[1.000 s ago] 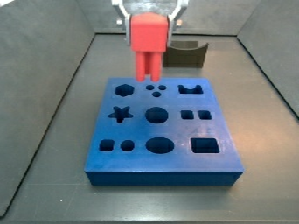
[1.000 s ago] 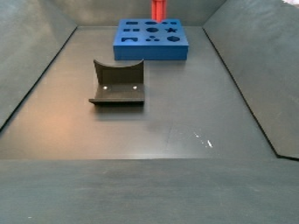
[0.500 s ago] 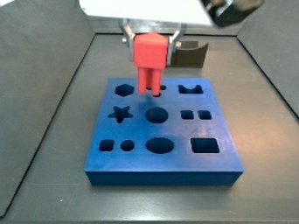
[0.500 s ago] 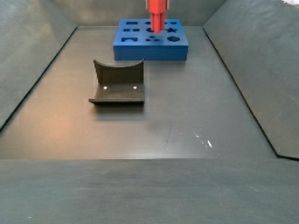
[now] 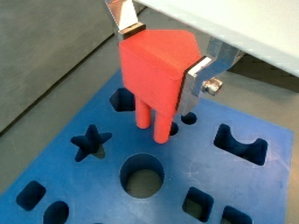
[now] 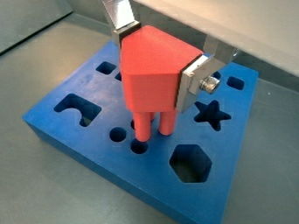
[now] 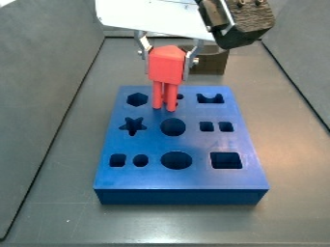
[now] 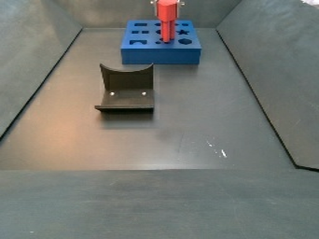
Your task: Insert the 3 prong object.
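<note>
My gripper [image 5: 163, 59] is shut on the 3 prong object [image 5: 155, 70], a red-pink boxy piece held upright with its prongs pointing down. It hangs over the far part of the blue board [image 5: 103, 179], which has many shaped holes. The prong tips are near the small round holes [image 6: 140, 145], still just above the board. The gripper [image 6: 160, 54], the piece [image 6: 149, 74] and the board [image 6: 82, 136] show in both wrist views. In both side views the gripper [image 7: 168, 50] holds the piece [image 7: 165, 69] [image 8: 165, 11] above the board [image 7: 152, 143] [image 8: 162, 53].
A dark grey curved block [image 8: 125, 89] stands on the grey floor apart from the board; it shows behind the board in a side view [image 7: 214, 62]. Grey walls enclose the floor. The board has star [image 7: 131, 123], round and square holes.
The gripper has come down with the red-pink piece; its prongs were above the board and are now lower, but still above it.
</note>
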